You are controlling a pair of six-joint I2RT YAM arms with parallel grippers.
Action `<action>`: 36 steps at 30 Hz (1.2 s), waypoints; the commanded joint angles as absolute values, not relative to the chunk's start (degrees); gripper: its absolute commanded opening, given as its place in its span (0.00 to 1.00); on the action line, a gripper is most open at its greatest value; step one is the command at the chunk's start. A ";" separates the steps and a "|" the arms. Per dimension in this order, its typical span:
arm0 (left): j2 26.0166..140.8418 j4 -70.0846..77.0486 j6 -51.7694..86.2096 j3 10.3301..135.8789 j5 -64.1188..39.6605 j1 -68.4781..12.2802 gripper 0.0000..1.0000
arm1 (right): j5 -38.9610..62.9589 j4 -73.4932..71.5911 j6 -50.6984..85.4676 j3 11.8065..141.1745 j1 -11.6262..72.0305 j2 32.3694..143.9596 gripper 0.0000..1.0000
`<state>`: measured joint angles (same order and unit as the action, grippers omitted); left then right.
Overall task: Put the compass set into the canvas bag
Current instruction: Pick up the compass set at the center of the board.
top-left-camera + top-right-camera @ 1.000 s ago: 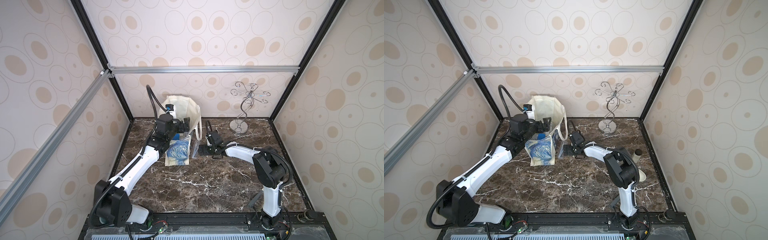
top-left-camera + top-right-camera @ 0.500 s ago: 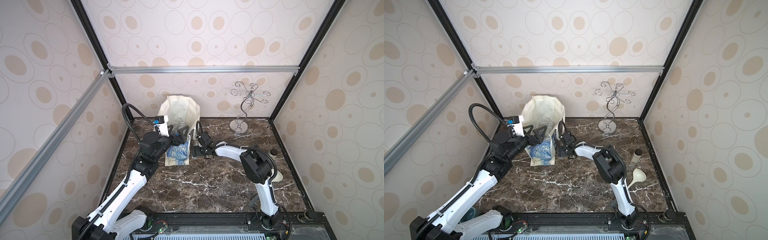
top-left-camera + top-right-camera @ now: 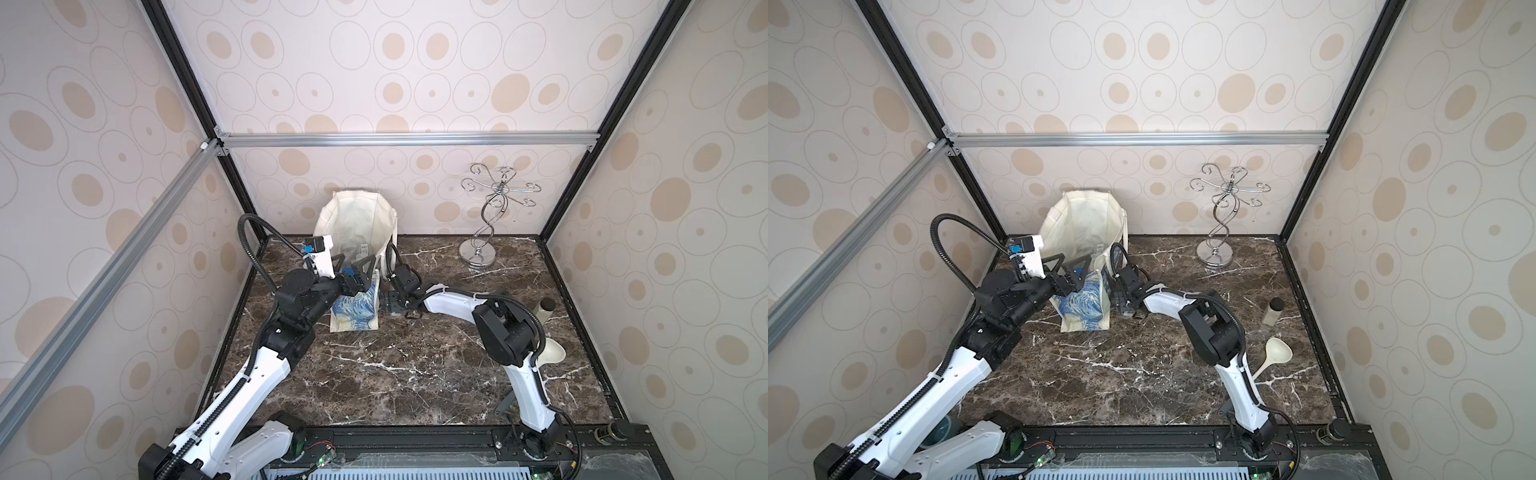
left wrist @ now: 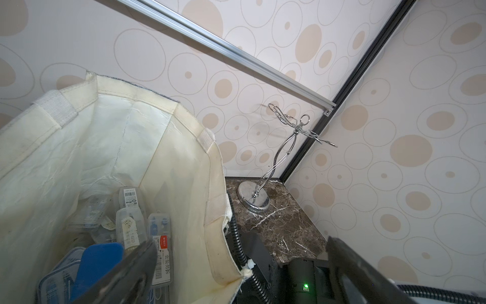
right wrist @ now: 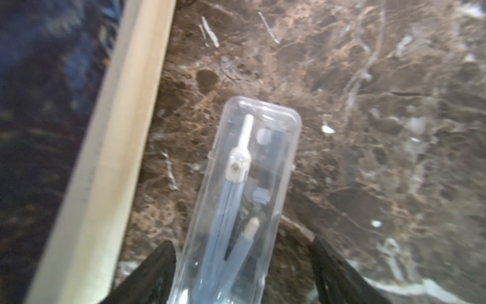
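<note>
While the left claw (image 3: pixel 352 266) hangs spread wide at the near lip of the canvas bag (image 3: pixel 361 216), left of centre in both top views, it grips nothing. In the left wrist view one finger (image 4: pixel 118 273) shows over the bag's inside and the other outside its wall, so the rim passes between them. The bag stands upright and open at the back left of the bench (image 3: pixel 395 374), painted face toward the camera, with several clear cases (image 4: pixel 131 218) lying in its bottom. Just right of the bag's foot, on the bench and not in the bag, lies the compass set (image 5: pixel 252 184), a clear case with a blue-legged compass inside. Its long axis runs straight out from the right claw (image 5: pixel 243 250), about parallel to the bag's cream edge. That claw sits over the case's near end, jaws partly spread, one on each side of its narrow width. A gap shows at one side, so I judge the case not yet pinched. The right arm is plainly the nearer one. The coming move, I judge, calls for closing across the short width, then carrying the case leftward and up over the tall rim. Farther right, a wire stand (image 3: pixel 484 232) is well apart.
</note>
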<state>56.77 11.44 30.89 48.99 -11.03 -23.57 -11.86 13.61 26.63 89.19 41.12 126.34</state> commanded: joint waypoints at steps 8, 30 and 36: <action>55.63 13.57 32.60 48.25 -11.10 -23.91 1.00 | -8.08 12.79 24.81 80.37 38.16 123.84 0.57; 63.50 8.08 31.22 54.84 -5.20 -33.55 1.00 | -6.81 7.32 25.49 64.28 34.76 104.71 0.41; 69.95 8.00 30.51 59.02 -3.96 -39.42 1.00 | -8.04 7.90 23.29 59.55 33.45 93.15 0.41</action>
<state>68.01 8.34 31.68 55.35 -5.21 -37.43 -7.07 7.92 24.34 60.71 34.22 98.04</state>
